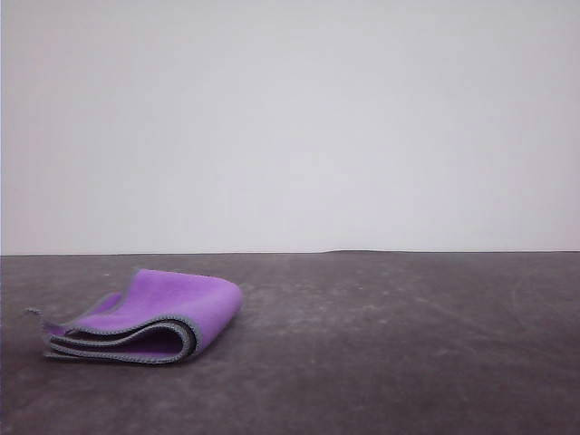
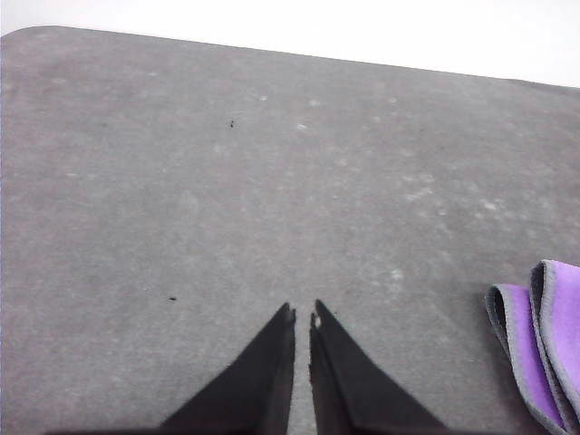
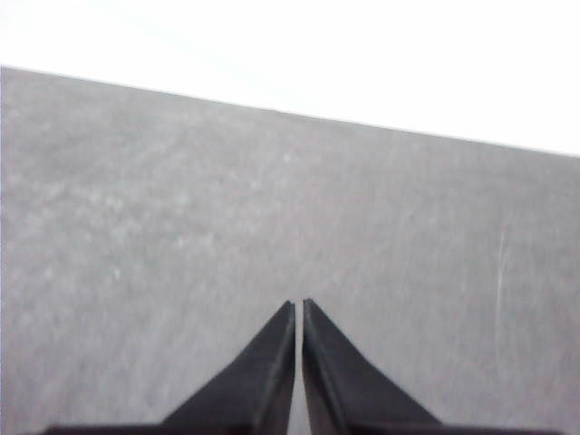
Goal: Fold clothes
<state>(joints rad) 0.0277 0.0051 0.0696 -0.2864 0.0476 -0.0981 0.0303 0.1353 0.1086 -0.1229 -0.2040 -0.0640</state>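
On the grey table (image 1: 381,344) the folded cloth (image 1: 149,322) lies soft and light, best pinched at its stitched edge; left gripper (image 2: 303,315) and right gripper (image 3: 299,304) are closed, empty.

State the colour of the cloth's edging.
Grey, along the cloth edges; the front view shows it best.

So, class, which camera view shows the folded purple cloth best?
The front view: the whole purple cloth lies folded on the table's left side, its stacked grey-edged layers visible. The left wrist view catches just a corner at the frame edge.
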